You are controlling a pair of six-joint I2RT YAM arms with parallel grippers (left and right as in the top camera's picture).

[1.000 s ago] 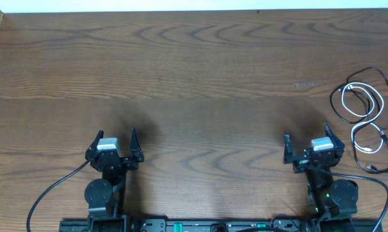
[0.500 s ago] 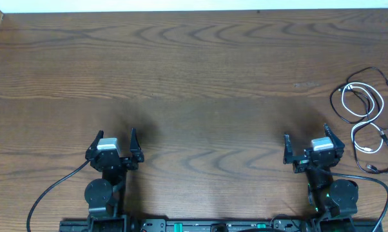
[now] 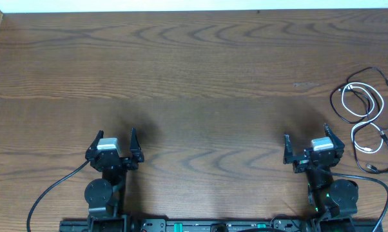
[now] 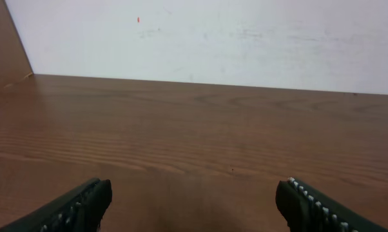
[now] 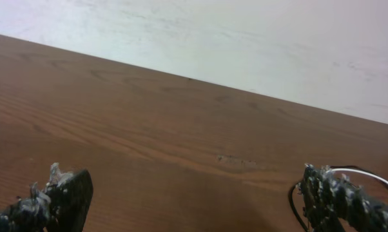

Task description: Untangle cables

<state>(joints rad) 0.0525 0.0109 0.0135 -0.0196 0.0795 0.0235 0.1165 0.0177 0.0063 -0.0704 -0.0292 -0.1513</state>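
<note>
The cables [image 3: 365, 119] lie in a tangle at the table's right edge: a white cord [image 3: 361, 103] looped through thin black cords [image 3: 341, 106]. My right gripper [image 3: 306, 144] stands open near the front edge, left of the tangle and apart from it, with nothing between its fingers. In the right wrist view a bit of white cord [image 5: 365, 173] and black cord [image 5: 296, 209] shows by the right fingertip [image 5: 326, 193]. My left gripper [image 3: 115, 143] stands open at the front left, far from the cables; its fingers [image 4: 84, 203] frame bare wood.
A wooden table [image 3: 194, 77] spans the overhead view, with a white wall [image 4: 213, 38] behind its far edge. Thick black wires [image 3: 49, 193] run from both grippers at the front edge. A raised wooden side [image 4: 7, 45] stands at the far left.
</note>
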